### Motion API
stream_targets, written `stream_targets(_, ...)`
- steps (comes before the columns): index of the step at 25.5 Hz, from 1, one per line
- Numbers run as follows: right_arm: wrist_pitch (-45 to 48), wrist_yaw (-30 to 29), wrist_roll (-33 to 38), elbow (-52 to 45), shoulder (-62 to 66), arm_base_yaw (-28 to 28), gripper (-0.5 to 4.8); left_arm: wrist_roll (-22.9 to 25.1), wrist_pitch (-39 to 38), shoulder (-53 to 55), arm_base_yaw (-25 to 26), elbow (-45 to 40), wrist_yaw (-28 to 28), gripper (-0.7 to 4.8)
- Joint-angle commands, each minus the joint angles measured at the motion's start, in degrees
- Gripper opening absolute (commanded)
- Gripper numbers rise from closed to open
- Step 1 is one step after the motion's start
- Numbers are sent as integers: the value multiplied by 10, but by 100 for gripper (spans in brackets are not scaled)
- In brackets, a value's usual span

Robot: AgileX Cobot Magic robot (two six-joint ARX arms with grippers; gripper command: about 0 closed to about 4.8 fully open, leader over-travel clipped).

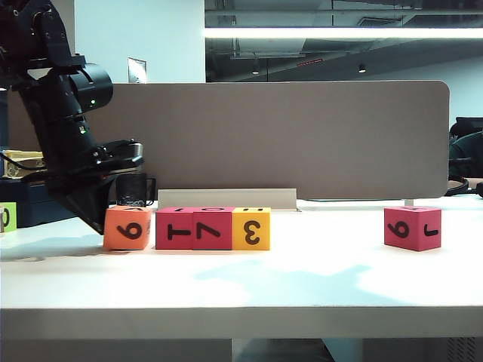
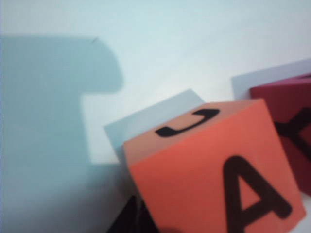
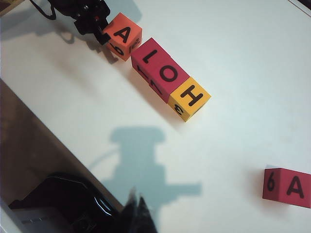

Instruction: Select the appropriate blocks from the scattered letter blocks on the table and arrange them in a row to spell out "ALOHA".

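On the white table (image 1: 317, 279) four blocks stand in a row: orange (image 1: 127, 228), two crimson-pink (image 1: 175, 228) (image 1: 213, 228) and yellow (image 1: 251, 228). In the right wrist view their tops read A (image 3: 124, 35), L (image 3: 148, 57), O (image 3: 170, 74), H (image 3: 192, 97). The orange block sits slightly askew, with a narrow gap to the L block. Another crimson-pink block, topped with an A (image 3: 287, 187), stands alone far right (image 1: 412, 227). My left gripper (image 1: 96, 221) (image 2: 133, 221) is shut and empty, its tip at the orange block's (image 2: 214, 165) outer side. My right gripper (image 3: 136, 213) hovers shut and empty, high above the table.
A grey-brown divider panel (image 1: 287, 136) closes off the back, with a white base strip (image 1: 226, 198) and a black mug (image 1: 134, 190) in front of it. A lime-green cube (image 1: 6, 217) shows at the far left edge. The table's thick front edge (image 1: 241, 320) runs along the near side.
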Motion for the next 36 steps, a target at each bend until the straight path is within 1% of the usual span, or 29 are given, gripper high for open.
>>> stream_targets(1,2,0,-1,2,-2,1,-1,-1,16,-1,-4,2,14,-6)
stream_targets(4,2,0,-1,2,-2,1,-1,1,19,-1,-7,2,14,-6)
stream_targets(8,2,0,-1,2,-2,1,-1,0,30,3,-7,2,40,-6)
stream_targets(17,-2,0,-1,2,-2,1,-1,1,33,19,-7,2,37,-6)
stream_targets(18,-2,0,-1,2,-2,1,-1,1,34,19,-7,2,26,-6)
stream_targets(20,-3,6,-1,2,-2,1,-1,0,19,10,-7,3,-71,-6)
stream_targets(22,-3,22,-1,2,-2,0,-1,0,8,-1,-5,3,-96,-6)
stream_targets(23,-2,33,-1,2,-2,0,-1,0,2,-11,-3,3,-98,-6)
stream_targets(26,-3,80,-2,2,10,-4,-1,-2,-37,-55,8,20,-46,-6)
stream_targets(27,-4,90,-2,2,20,-21,-1,-2,-57,-86,8,31,-19,-6)
stream_targets(29,-7,85,-2,2,40,-51,-1,-4,-63,-136,0,36,5,-6)
stream_targets(30,-9,86,-2,2,51,-68,-1,-14,-62,-161,-9,36,5,-6)
stream_targets(32,-7,86,-3,2,68,-97,-1,-16,-63,-189,-23,36,6,-6)
stream_targets(33,-7,86,-5,2,87,-123,-1,-17,-72,-215,-47,36,15,-6)
stream_targets(34,-7,86,-5,2,97,-134,0,-17,-76,-222,-54,35,18,-6)
stream_targets(35,-9,86,-4,2,121,-165,24,-17,-94,-241,-78,35,33,-6)
stream_targets(36,-11,86,-4,2,130,-173,57,-17,-101,-246,-90,36,38,-6)
